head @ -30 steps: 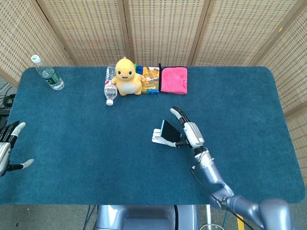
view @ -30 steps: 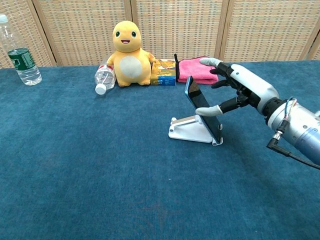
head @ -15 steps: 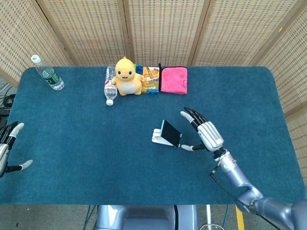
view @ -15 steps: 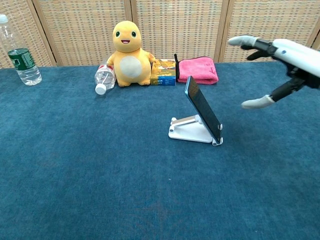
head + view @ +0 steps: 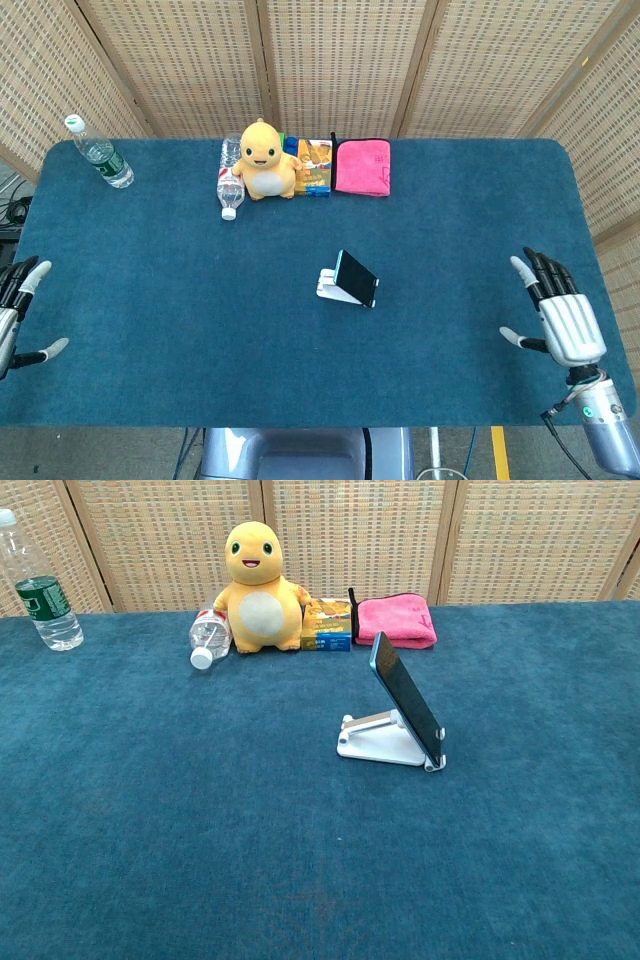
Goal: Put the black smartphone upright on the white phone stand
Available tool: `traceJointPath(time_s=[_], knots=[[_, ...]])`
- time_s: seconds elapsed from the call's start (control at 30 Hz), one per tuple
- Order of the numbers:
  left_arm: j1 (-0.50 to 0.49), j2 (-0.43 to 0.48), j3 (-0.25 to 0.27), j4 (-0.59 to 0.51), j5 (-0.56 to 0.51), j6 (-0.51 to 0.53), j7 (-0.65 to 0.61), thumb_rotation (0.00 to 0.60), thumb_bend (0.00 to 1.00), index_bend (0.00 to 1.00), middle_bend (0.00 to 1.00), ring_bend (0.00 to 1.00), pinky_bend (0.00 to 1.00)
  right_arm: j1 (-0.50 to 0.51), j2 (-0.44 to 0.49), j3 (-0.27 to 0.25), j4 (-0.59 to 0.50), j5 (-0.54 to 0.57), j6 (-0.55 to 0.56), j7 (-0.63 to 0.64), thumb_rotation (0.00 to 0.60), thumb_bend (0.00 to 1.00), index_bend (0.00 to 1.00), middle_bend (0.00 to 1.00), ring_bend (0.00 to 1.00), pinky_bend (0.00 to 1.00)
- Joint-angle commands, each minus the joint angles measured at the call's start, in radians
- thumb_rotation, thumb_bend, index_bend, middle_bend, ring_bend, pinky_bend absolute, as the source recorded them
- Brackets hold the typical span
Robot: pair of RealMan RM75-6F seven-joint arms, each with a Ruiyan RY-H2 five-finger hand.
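Phone (image 5: 407, 702) leaned on stand (image 5: 378, 739), lip stopping slide | right hand (image 5: 561, 312) released, at 4 o'clock | left hand (image 5: 12, 312) empty, fingers spread, at 8 o'clock

One black smartphone (image 5: 406, 698) sits on one white phone stand (image 5: 378, 739) at the table's centre. Two plastic water bottles: one standing upright (image 5: 99, 152) at about 10 o'clock, one lying on its side (image 5: 230, 183) at about 11 o'clock. At 12 o'clock are one yellow plush toy (image 5: 258, 575), one small colourful box (image 5: 327, 624) and one pink folded cloth (image 5: 394, 618).
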Motion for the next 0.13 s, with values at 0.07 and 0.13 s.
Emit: traceJointPath(time_s=[0.07, 0.13], knots=[[0.005, -0.015, 0.014, 0.011, 0.027, 0.011, 0.019, 0.6, 0.0, 0.0, 0.0, 0.0, 0.0, -0.067, 0.08, -0.014, -0.119, 0.031, 0.044, -0.046, 0.6, 0.0, 0.0, 0.0, 0.0, 0.06], [0.009, -0.019, 0.02, 0.011, 0.04, 0.018, 0.027, 0.6, 0.0, 0.0, 0.0, 0.0, 0.0, -0.082, 0.104, -0.014, -0.156, 0.034, 0.049, -0.057, 0.6, 0.0, 0.0, 0.0, 0.0, 0.05]])
